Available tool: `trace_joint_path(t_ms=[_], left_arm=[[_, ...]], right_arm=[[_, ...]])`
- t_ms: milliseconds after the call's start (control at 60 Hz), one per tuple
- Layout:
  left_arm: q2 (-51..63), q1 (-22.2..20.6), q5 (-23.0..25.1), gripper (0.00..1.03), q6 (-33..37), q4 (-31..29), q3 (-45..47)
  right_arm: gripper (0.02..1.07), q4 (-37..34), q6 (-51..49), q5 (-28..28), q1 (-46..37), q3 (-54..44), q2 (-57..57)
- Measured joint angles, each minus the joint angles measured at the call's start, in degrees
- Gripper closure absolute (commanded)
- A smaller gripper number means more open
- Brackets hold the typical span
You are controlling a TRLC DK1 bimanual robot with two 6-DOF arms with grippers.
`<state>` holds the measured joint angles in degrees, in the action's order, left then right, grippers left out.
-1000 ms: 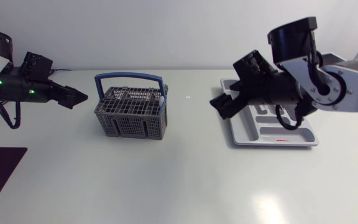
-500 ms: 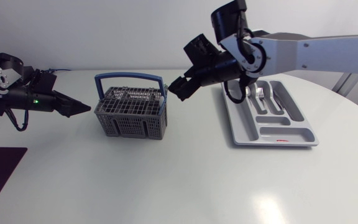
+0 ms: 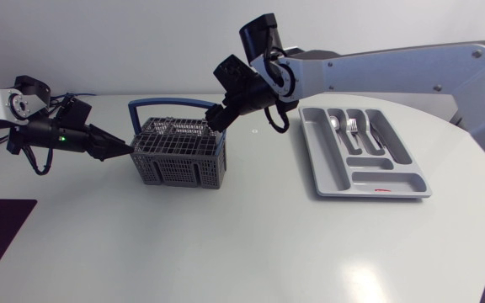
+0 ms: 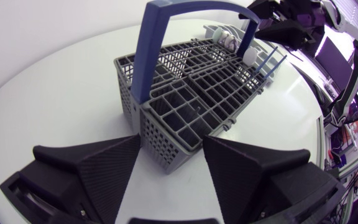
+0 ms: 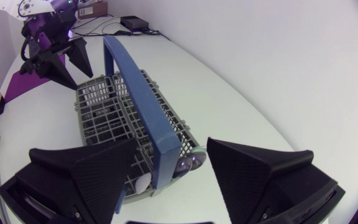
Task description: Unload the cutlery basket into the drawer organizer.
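The cutlery basket (image 3: 179, 166) stands on the desk (image 3: 242, 244), one corner just ahead of the left claw (image 3: 123, 150), whose fingers are apart. The right claw (image 3: 216, 119) is apart too, with the basket's blue handle (image 5: 143, 102) passing between its fingers, not clamped. The drawer organizer (image 3: 369, 190) lies well apart from this claw and holds some cutlery (image 3: 352, 126).

The handle (image 3: 175, 105) arches over the basket (image 3: 179, 168), dividing access from above. The right pincer (image 5: 173, 152) straddles it, fingers spread. The left pincer (image 3: 123, 150) obstructs the basket's left corner. Bare desk (image 3: 268, 219) lies between basket and organizer (image 3: 331, 168).
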<state>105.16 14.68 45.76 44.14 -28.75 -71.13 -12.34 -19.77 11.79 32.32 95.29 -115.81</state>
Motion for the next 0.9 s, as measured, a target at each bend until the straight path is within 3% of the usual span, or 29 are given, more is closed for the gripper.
trace_joint_path(t_ms=[117,250,567,900], left_arm=[[1.88,-0.2,1.99,0.44,1.27,-3.34,-2.54],[3.41,-0.42,2.82,0.48,2.64,-5.53,-4.15],[3.17,-3.41,3.89,0.49,6.93,-11.8,-4.24],[-6.25,-9.03,2.89,0.49,9.9,-14.25,6.75]], right_arm=[[0.74,-0.39,0.0,-1.79,-0.07,1.03,-1.44],[0.83,-0.77,0.0,-1.68,-0.04,1.03,-1.6],[0.84,-0.79,0.42,-1.64,-0.66,-1.33,0.39],[0.84,-0.77,0.2,-2.43,-1.36,-16.81,12.81]])
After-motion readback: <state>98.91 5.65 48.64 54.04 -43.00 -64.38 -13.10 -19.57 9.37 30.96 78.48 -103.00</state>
